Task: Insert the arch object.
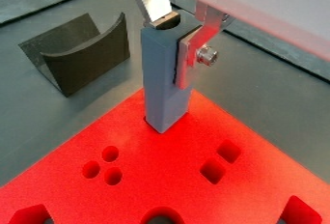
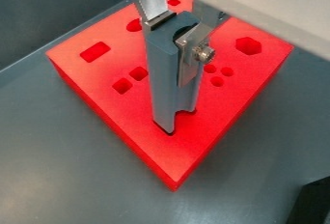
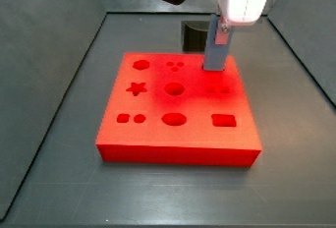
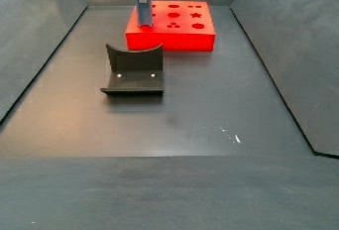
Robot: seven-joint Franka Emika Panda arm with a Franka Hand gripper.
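My gripper (image 1: 175, 35) is shut on the arch object (image 1: 164, 78), a tall grey-blue block with a semicircular groove along one side, and holds it upright. The block's lower end meets the top of the red board (image 1: 194, 170) near one corner. I cannot tell whether it sits in a recess. Both wrist views show the silver fingers clamping the block's upper end (image 2: 171, 73). In one side view the gripper (image 3: 221, 26) stands over the board's far right part (image 3: 243, 134), in the other over its near left part, and the arch object (image 4: 139, 11) stands there too.
The red board has several cut-out recesses: circles, squares, a star, a hexagon (image 2: 245, 44). The dark fixture (image 1: 77, 54) stands on the grey floor beside the board (image 4: 133, 70). Dark walls (image 3: 59, 94) ring the floor.
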